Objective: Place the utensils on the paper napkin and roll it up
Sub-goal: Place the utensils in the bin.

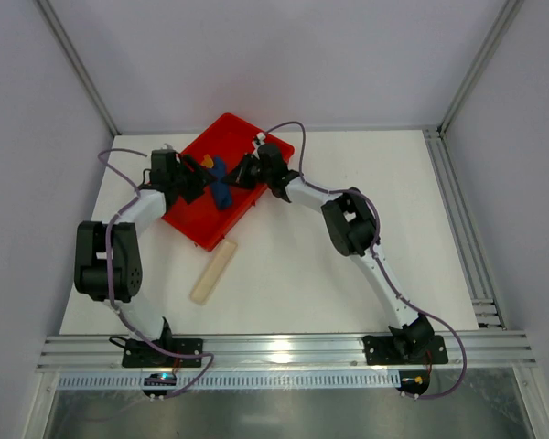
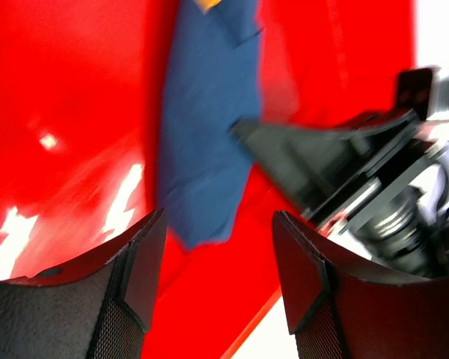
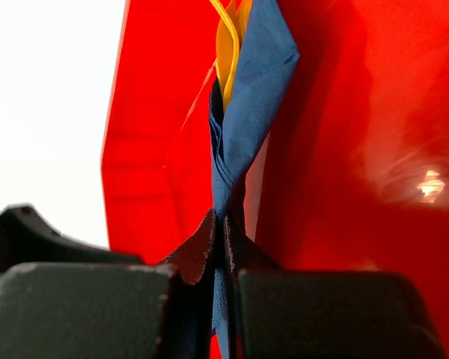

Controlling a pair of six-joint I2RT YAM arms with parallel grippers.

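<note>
**Top view.** The red tray (image 1: 231,133) sat at an angle on the far left part of the white table (image 1: 348,293). The two arms reached over it from opposite sides. The left gripper (image 1: 199,181) came in from the left and the right gripper (image 1: 240,174) from the right. The paper napkin (image 1: 220,186) lay between them, inside the tray's outline. An orange tip of the utensils (image 1: 204,163) showed at the napkin's far left end. A beige strip (image 1: 213,272) lay on the table on the near side of the tray, its far end just beside the tray's near edge. Contact between strip and tray could not be determined. The strip was well apart from both grippers.

**Right wrist view.** The right gripper's jaws were clenched on the napkin. Its fingertips (image 3: 202,247) met with only the blue paper between them. Beyond the grip the napkin was folded into a narrow upright bundle. The utensils sat inside the fold, with their orange stems emerging at the far end. The number of pieces could not be established.

**Left wrist view.** The left gripper's jaws were released and spread wide, and nothing lay between its fingers (image 2: 138,262). The napkin appeared beyond the gap as a long blue bundle over the tray floor. The right gripper's dark fingers met its right edge. The view was blurred. Whether the bundle rested on the tray floor or was held clear of it could not be determined.
</note>
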